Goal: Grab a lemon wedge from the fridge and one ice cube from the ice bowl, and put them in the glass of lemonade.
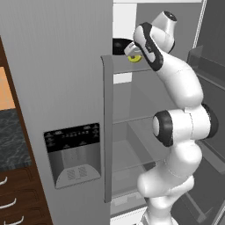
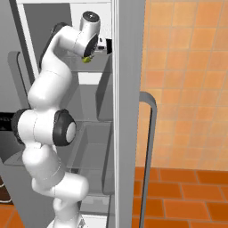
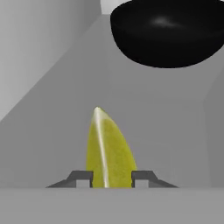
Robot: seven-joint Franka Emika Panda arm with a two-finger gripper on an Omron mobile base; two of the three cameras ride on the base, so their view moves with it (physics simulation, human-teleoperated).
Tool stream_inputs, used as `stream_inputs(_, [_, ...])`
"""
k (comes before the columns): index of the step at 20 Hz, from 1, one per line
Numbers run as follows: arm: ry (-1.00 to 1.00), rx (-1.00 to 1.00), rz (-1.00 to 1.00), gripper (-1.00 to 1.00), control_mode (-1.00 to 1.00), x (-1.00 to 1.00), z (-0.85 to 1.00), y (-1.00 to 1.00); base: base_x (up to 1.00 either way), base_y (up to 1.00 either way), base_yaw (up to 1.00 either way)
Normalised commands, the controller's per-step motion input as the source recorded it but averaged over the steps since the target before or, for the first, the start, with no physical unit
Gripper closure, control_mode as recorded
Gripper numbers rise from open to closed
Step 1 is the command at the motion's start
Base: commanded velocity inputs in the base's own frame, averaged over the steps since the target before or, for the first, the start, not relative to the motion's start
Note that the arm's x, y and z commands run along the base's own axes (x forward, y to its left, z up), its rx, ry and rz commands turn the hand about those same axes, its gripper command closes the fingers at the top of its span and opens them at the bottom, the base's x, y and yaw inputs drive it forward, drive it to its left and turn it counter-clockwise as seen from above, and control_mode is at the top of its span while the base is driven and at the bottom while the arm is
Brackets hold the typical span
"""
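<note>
White arm with dark joints rising from the base, bent at a dark elbow, upper links leaning up and into the open tall light-grey two-door fridge (image 1: 57, 66). Wrist turned toward the upper shelf, two-finger gripper (image 3: 112, 178) pointing into the compartment.

Seen from the hand: two small dark fingertips (image 3: 83, 178) drawn in close, pressing on either side of the tiny bright yellow lemon wedge (image 3: 107, 151). Wedge standing between the fingertips, pointed end reaching away beyond them, pale ridge running along its length. Jaws nearly closed, clamped on the wedge at its wide end. Whether the wedge sits on the grey shelf floor or is raised off it: cannot tell.

Beyond the fingertips, past the wedge's point and a little to one side, a small round black bowl (image 3: 168, 33), apart from the wedge.

From the left base camera: yellow spot of the wedge (image 1: 134, 57) just below the hand, black bowl (image 1: 117, 45) close beside it on the upper shelf. From the right base camera: same yellow spot (image 2: 87, 59) under the hand, near the open door's edge.

Closed left door with long vertical handle (image 1: 107, 132) and black dispenser panel (image 1: 74, 151), well below the hand.
</note>
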Motion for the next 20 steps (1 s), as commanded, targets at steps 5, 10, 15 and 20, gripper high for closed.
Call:
stream_inputs(5, [-0.08, 0.0, -0.16, 1.0, -1.0, -1.0, -0.19, 0.27, 0.0, 0.0, 0.0])
stream_inputs(10, [0.0, 0.0, -0.16, 1.0, -1.0, -1.0, -0.03, 0.14, 0.0, 0.0, 0.0])
stream_inputs(15, [0.04, 0.0, -0.18, 1.0, -1.0, -1.0, 0.0, 0.0, 0.0, 0.0, 0.0])
stream_inputs(20, [0.21, 0.01, -0.17, 1.0, -1.0, -1.0, 0.04, -0.01, 0.0, 0.0, 0.0])
